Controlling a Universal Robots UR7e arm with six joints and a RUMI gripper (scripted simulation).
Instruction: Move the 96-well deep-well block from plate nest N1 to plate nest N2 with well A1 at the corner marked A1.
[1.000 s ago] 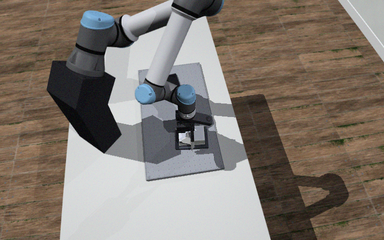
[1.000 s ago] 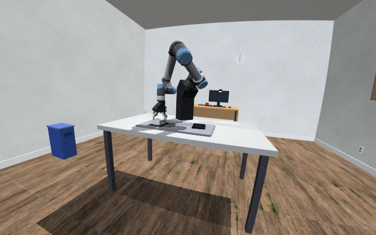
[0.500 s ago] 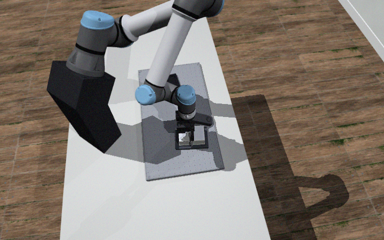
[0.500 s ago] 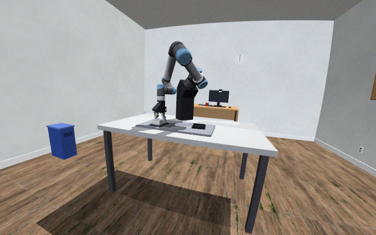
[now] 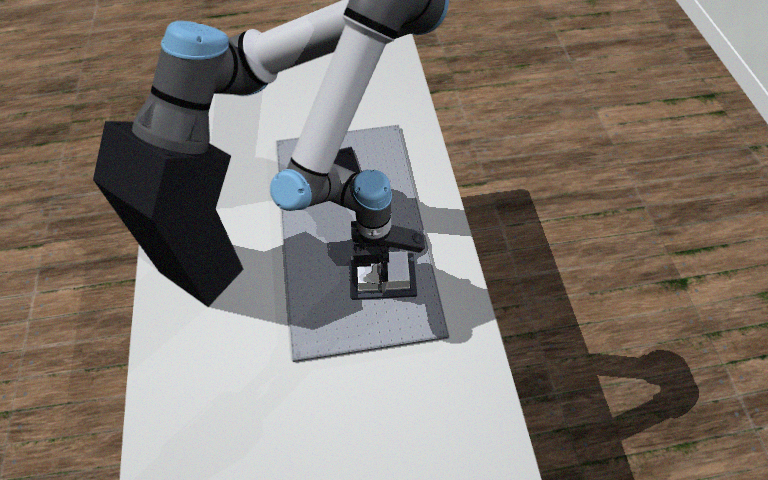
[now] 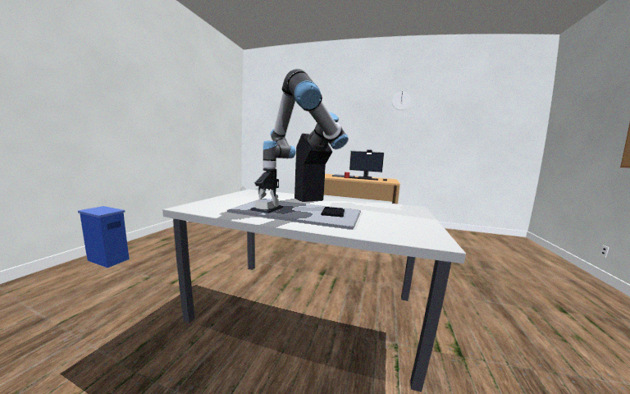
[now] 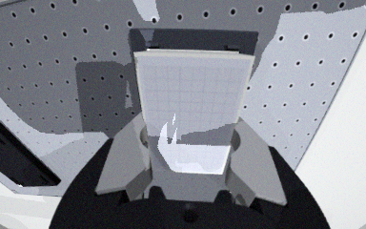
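The white 96-well deep-well block [image 5: 399, 270] [image 6: 265, 203] [image 7: 195, 91] sits in the dark plate nest N1 [image 5: 382, 294] [image 6: 257, 209] [image 7: 191, 37] on the grey perforated plate [image 5: 368, 333] [image 6: 349, 221] [image 7: 48, 48]. My gripper [image 5: 385, 272] [image 6: 267, 197] [image 7: 189, 112] reaches straight down over the block, and its two jaws are shut on the block's long sides. The block's lower edge still rests in the nest. The empty dark nest N2 [image 5: 347, 158] [image 6: 332, 212] [image 7: 24, 162] lies further along the plate and is partly hidden by my forearm in the top view. I cannot make out the cut corner.
The plate lies on a white table [image 5: 283, 407] [image 6: 394, 236]. My black base pedestal [image 5: 164, 209] [image 6: 308, 171] stands at the table's side. A blue bin [image 6: 104, 234] and a desk with a monitor [image 6: 367, 183] stand away from the table.
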